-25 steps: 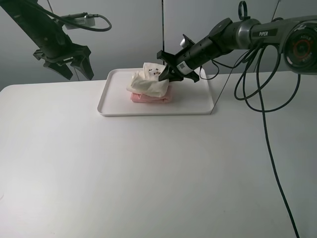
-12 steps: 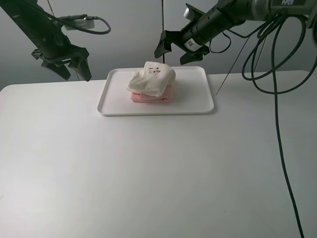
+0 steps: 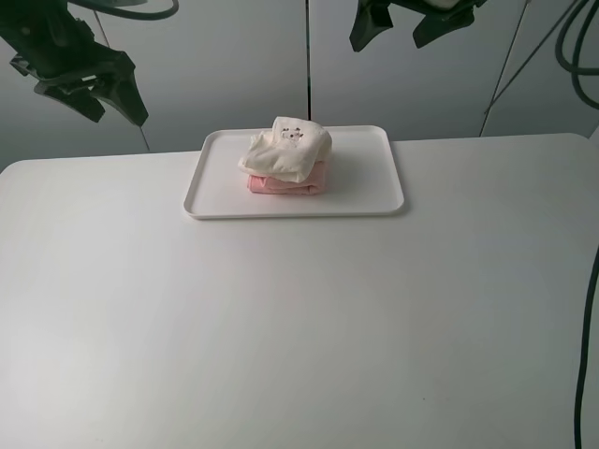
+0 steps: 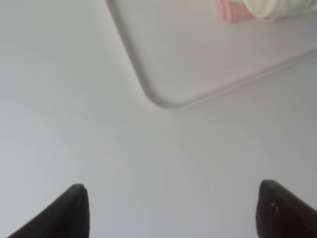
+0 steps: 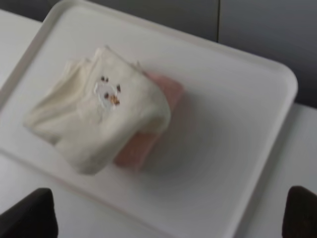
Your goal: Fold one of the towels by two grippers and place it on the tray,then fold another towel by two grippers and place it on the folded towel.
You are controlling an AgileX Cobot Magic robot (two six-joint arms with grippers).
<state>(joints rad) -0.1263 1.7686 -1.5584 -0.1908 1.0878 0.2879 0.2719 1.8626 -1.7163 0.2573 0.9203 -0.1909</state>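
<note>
My left gripper (image 3: 105, 92): jaws spread, holding nothing, raised above the table (image 3: 299, 309) | my right gripper (image 3: 404, 25): jaws spread, empty, high behind the tray (image 3: 365, 192) | cream towel (image 3: 287, 150) lies on pink towel (image 3: 285, 183), both folded, inside tray.

The pink towel (image 3: 285, 184) is largely covered by the cream towel (image 3: 286, 150); only its edges are seen. The right gripper (image 3: 404, 21) is cut off by the top edge of the exterior view. In both wrist views only fingertips (image 4: 74, 210) are shown, and the tray (image 4: 198, 54) is cropped. The small mark on the cream towel cannot be read.
</note>
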